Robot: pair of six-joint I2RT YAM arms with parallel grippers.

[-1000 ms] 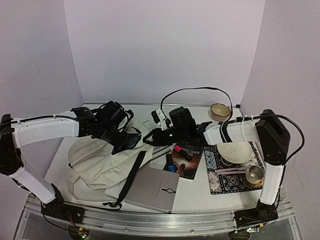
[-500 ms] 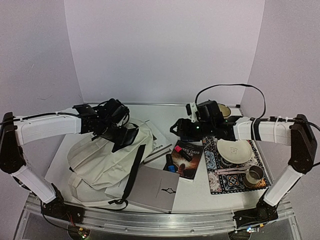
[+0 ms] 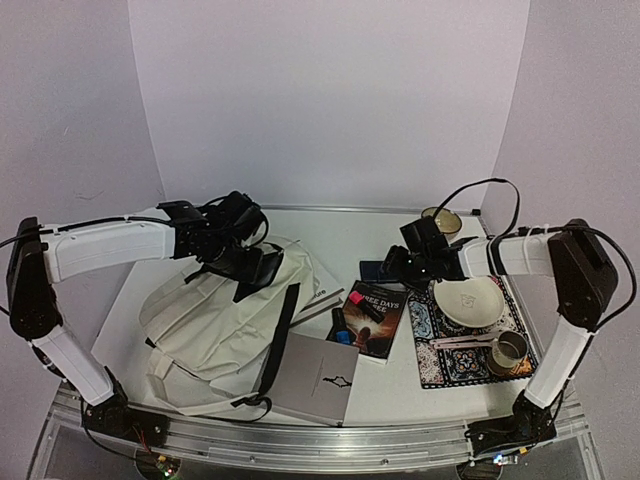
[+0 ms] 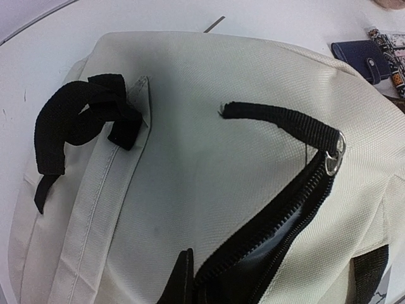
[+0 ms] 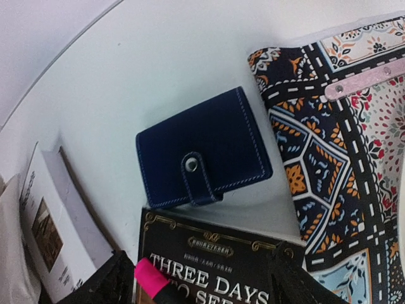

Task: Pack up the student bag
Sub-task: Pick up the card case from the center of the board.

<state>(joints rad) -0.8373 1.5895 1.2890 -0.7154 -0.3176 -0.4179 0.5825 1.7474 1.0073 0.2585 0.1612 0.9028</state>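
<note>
Stretching from near-left to far-right lies the student bag (image 3: pixel 215 320); right tool (image 5: pixel 202 278) gapes, left tool (image 3: pixel 252 268) unclear.

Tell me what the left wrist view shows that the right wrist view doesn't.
Only left wrist: the zipper of the bag, partly open, and its black handle. Only right wrist: the book, with a pink item at its edge. Both: the navy wallet, lying shut on the table.
</note>
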